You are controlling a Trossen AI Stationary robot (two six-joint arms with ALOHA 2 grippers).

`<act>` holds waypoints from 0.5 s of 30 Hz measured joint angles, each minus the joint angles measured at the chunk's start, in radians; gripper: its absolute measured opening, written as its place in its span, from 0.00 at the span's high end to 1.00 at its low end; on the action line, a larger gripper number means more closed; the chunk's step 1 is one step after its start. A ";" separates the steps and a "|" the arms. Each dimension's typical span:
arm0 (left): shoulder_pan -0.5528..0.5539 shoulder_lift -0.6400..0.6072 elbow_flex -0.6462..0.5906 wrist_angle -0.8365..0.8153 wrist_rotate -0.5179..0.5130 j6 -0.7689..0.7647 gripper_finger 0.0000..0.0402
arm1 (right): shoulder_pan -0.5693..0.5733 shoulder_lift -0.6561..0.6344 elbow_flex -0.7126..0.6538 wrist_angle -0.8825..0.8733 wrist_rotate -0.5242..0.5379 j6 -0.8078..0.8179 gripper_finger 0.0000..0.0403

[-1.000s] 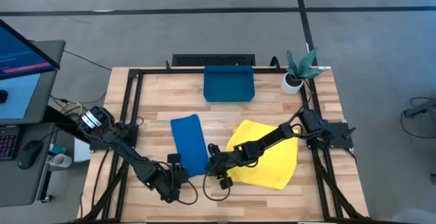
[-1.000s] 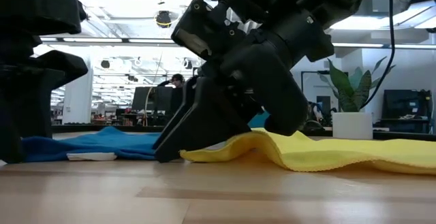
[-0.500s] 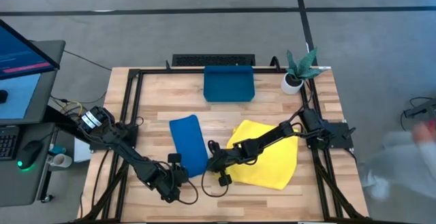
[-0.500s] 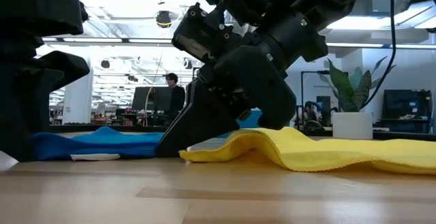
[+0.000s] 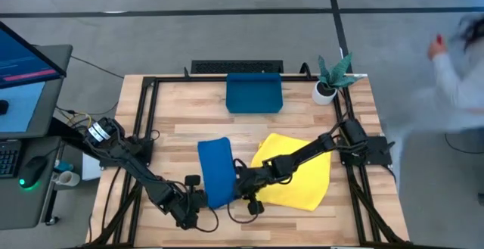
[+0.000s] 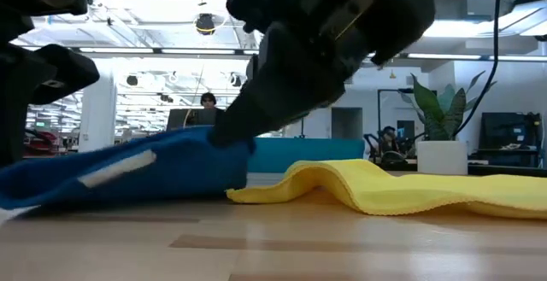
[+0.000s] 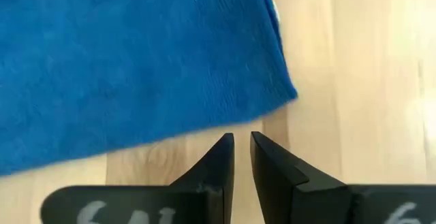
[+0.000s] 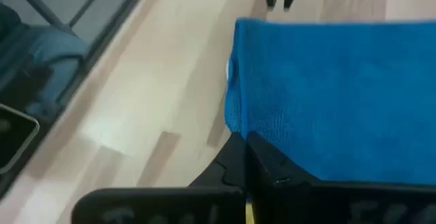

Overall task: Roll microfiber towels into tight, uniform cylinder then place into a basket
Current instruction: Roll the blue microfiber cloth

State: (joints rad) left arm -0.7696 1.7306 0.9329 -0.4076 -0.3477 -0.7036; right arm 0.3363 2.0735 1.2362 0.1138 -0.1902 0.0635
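Note:
The blue towel (image 5: 214, 169) is a folded strip lying near to far on the table's middle. Its near end is raised in my right gripper (image 5: 237, 185), which is shut on it. The far end rests on the wood. My left gripper (image 5: 200, 196) stands just near-left of the towel's near edge (image 7: 272, 112), shut, with nothing between its fingers. The yellow towel (image 5: 295, 173) lies spread and rumpled on the table to the right, under my right arm. The teal basket (image 5: 254, 92) stands at the far middle. My right gripper pinches the blue towel's near end at its corner (image 8: 238, 125) between its two fingers; one layer or several, I cannot tell. The fingers slant down from the table's right side. The held end (image 6: 226, 140) is lifted clear, and the rest slopes down to the table.
A small white pot with a green plant (image 5: 329, 82) stands at the far right corner. A black frame (image 5: 147, 120) runs along the table's edges. Bare wood lies between the towels and the basket. A person (image 5: 461, 60) moves past on the floor beyond the table's right side.
My right gripper has risen and rolled, taking the blue towel's near end up off the table and a little toward the right; the towel's far end has stayed down. My left gripper has lifted slightly beside the towel's near edge.

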 joint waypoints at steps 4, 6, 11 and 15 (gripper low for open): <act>-0.001 0.000 0.000 0.013 0.000 0.025 0.90 | 0.003 0.004 -0.002 -0.002 0.004 0.001 0.95; -0.002 -0.001 -0.001 0.037 0.000 0.049 0.90 | -0.002 0.009 -0.001 0.002 0.006 0.001 0.95; -0.002 -0.002 -0.001 0.071 0.000 0.073 0.88 | -0.012 0.011 -0.001 0.006 0.013 0.001 0.97; -0.002 -0.002 -0.001 0.079 0.000 0.069 0.80 | -0.012 0.011 -0.001 0.018 0.058 0.019 0.96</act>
State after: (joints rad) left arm -0.7715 1.7287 0.9321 -0.3281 -0.3477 -0.6344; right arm 0.3244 2.0846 1.2352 0.1318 -0.1320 0.0830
